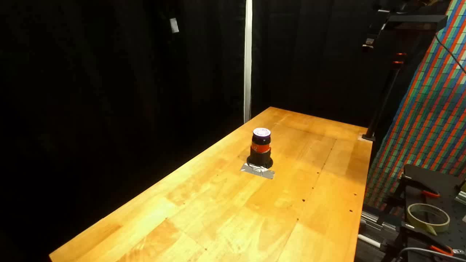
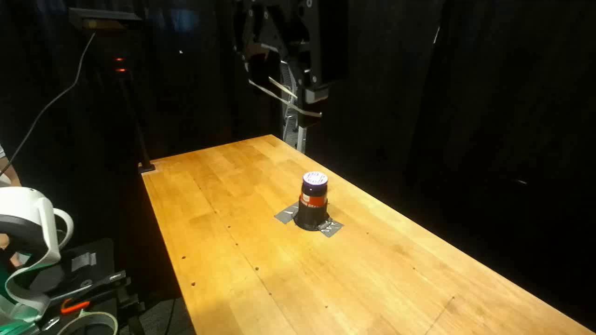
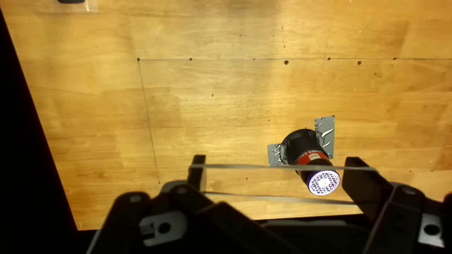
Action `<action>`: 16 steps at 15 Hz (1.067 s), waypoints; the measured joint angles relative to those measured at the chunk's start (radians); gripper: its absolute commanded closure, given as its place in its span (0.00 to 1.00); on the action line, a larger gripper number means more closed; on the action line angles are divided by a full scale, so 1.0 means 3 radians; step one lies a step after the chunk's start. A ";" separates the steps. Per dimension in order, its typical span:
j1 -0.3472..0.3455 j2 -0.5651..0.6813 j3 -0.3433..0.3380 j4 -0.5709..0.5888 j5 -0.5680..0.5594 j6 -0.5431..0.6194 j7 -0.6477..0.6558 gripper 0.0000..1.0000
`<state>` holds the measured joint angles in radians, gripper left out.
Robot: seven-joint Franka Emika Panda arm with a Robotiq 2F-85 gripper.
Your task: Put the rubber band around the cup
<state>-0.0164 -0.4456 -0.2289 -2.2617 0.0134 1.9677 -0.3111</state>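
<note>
Fingers spread wide stretch the rubber band while the cup shows "CORD" on its label.

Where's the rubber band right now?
The rubber band is stretched around the fingers of the tool, across the lower half of the wrist view; in an exterior view it is at upper centre, above the table, clear of the cup.
</note>
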 measured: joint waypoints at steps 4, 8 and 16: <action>0.0000 -0.0018 0.0000 0.0029 0.0000 0.0003 0.0000 0.00; 0.0000 -0.0018 0.0000 0.0030 0.0000 0.0003 0.0000 0.00; -0.0007 0.0023 0.0073 0.0050 -0.0001 0.0003 0.0031 0.00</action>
<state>-0.0184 -0.4387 -0.2070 -2.2468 0.0132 1.9685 -0.3019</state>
